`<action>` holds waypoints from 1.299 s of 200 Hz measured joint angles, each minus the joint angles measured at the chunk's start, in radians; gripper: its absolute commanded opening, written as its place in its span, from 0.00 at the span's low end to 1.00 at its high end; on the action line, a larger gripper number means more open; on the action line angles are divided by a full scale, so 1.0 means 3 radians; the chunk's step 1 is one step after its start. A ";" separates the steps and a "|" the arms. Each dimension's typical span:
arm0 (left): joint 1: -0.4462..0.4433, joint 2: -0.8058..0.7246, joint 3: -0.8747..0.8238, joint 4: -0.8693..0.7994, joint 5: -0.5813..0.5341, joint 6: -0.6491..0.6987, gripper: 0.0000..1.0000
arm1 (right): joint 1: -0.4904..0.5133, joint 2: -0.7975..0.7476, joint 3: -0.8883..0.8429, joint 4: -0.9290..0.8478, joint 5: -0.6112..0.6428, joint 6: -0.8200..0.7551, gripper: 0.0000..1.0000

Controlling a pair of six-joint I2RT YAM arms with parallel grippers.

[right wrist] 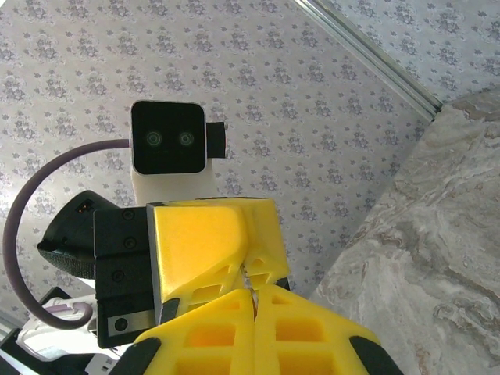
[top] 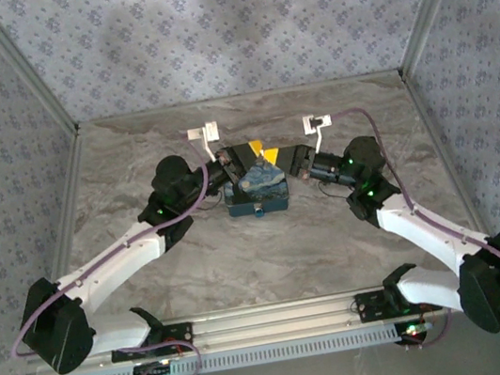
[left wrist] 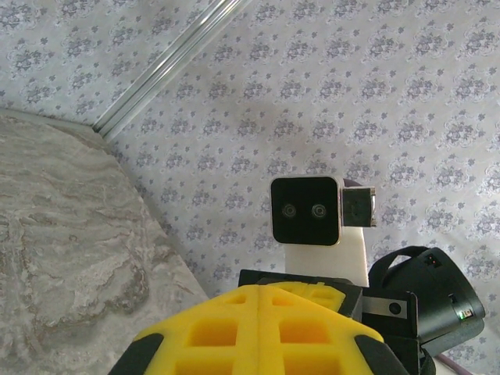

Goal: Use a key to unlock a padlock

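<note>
Marbled surface (top: 194,253) carries a blue block (top: 258,207) at centre, padlock indistinct; left gripper (top: 255,146) and right gripper (top: 271,154) meet above it, jaws pressed together, contents unseen; probable risk: tip collision dislodging any held key.

Lab test cell, patterned wall panels (top: 225,30), marble-look tabletop (top: 260,252), aluminium rail (top: 280,314)

White arm links (top: 119,260), black joints (top: 177,175), looping purple cables (top: 403,177), yellow lattice-moulded fingers (right wrist: 203,336).
</note>
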 measured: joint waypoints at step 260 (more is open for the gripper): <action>-0.0217 0.0080 -0.1247 -0.1062 -0.1052 0.0239 0.98 | -0.0342 0.1359 0.1223 -0.2735 0.1512 -0.2019 0.00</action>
